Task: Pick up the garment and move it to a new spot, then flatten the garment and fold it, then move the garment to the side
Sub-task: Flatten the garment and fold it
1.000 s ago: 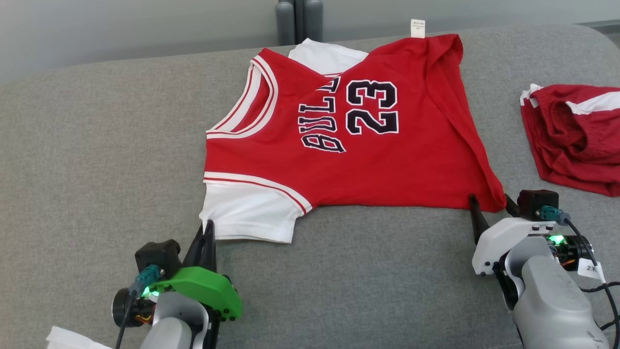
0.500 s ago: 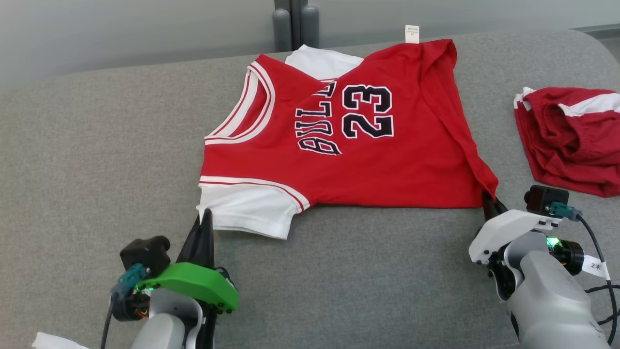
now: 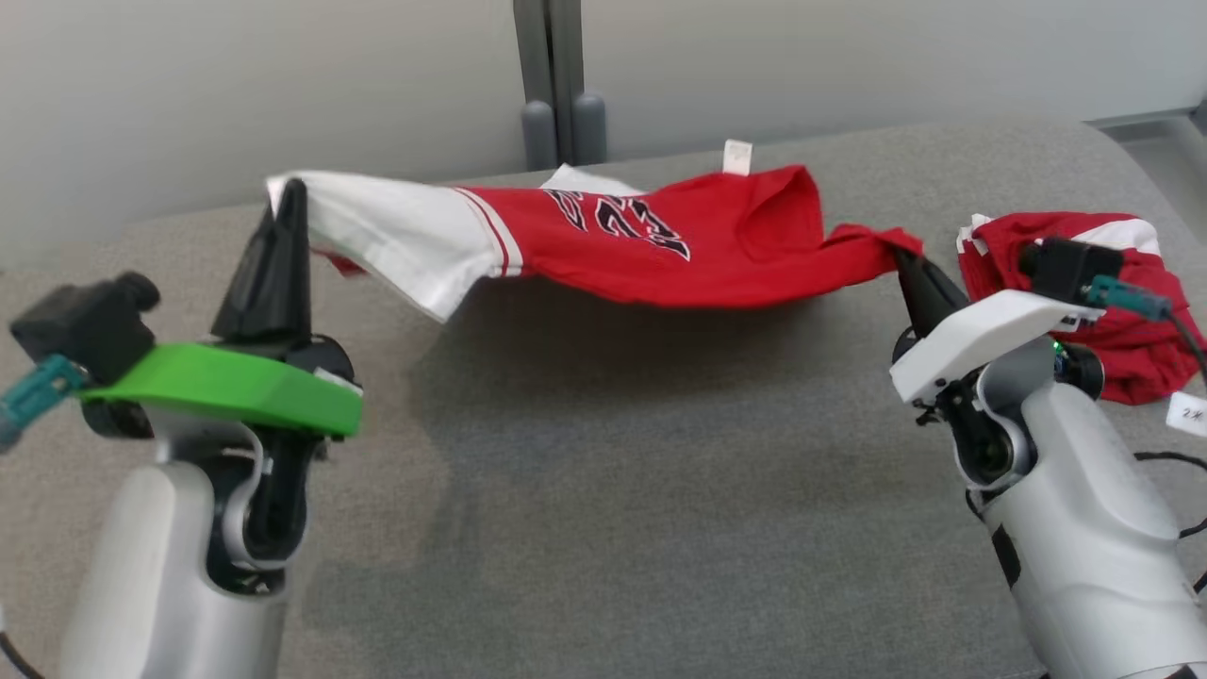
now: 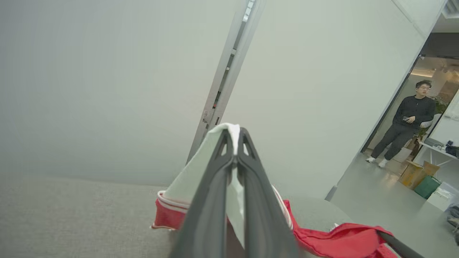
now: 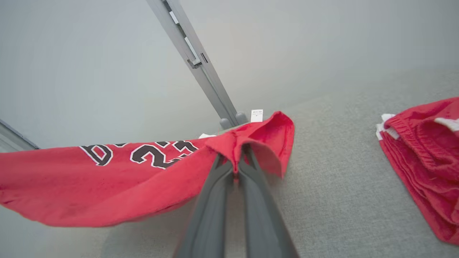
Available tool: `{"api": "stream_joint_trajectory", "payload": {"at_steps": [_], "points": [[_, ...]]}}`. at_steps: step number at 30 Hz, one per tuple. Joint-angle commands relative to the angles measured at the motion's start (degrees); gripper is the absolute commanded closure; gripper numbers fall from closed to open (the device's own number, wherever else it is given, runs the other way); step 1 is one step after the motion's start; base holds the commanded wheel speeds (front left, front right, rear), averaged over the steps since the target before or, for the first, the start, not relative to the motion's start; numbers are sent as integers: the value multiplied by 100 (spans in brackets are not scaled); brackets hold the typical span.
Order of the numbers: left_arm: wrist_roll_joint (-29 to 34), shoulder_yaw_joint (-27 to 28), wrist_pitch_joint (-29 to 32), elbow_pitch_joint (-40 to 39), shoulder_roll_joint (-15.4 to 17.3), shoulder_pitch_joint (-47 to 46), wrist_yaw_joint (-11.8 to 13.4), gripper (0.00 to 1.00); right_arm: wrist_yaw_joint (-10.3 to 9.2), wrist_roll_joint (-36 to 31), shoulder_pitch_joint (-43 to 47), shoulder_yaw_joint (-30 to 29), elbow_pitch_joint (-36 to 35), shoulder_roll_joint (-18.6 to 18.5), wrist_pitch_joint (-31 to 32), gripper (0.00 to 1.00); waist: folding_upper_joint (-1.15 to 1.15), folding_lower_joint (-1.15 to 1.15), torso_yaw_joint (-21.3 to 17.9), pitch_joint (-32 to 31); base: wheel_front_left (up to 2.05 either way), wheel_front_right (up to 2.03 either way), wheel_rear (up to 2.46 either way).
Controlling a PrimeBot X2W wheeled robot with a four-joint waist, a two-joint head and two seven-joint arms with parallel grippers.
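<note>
Garment [image 3: 679, 255], a red jersey with a white sleeve, hangs stretched between both tools and sags mid-span above the grey worktop [image 3: 603, 490]. The left tool [image 3: 290, 189] is pressed together on the white sleeve edge, and the right tool [image 3: 903, 256] pinches a red hem corner.

Head view: takes in the whole span and the shadow beneath it.

Left wrist view: fingers [image 4: 211, 200] clamp white cloth at their tips, with red trim low on either side. A person [image 4: 405, 122] stands in a doorway far beyond.

Right wrist view: red cloth is bunched over the tool tips. Black numerals are readable to the tool's left, and a white label [image 5: 256, 115] sits just past the tips. A second red garment [image 5: 426, 143] lies on the worktop off to the tool's right.
</note>
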Motion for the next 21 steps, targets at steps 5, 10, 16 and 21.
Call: {"api": "stream_joint_trajectory", "payload": {"at_steps": [5, 10, 16, 21], "points": [[-355, 226, 482, -748, 174, -624, 65, 100, -7, 500, 259, -86, -1525, -323, 671, 100, 0, 0, -129, -370, 0, 0, 0], [-546, 360, 878, -1479, 310, -1194, 190, 100, -6, 724, 408, -503, -3055, -411, 1355, 100, 0, 0, -193, -475, 0, 0, 0], [-425, 332, 1303, -1912, 574, -1946, 254, 100, -6, 471, 515, -1150, -4776, -200, 2150, 100, 0, 0, -271, -490, 0, 0, 0], [-258, 150, 1637, -1817, 754, -2428, 219, 100, -6, 233, 413, -1439, -5667, -12, 2688, 100, 0, 0, -329, -393, 0, 0, 0]]}}
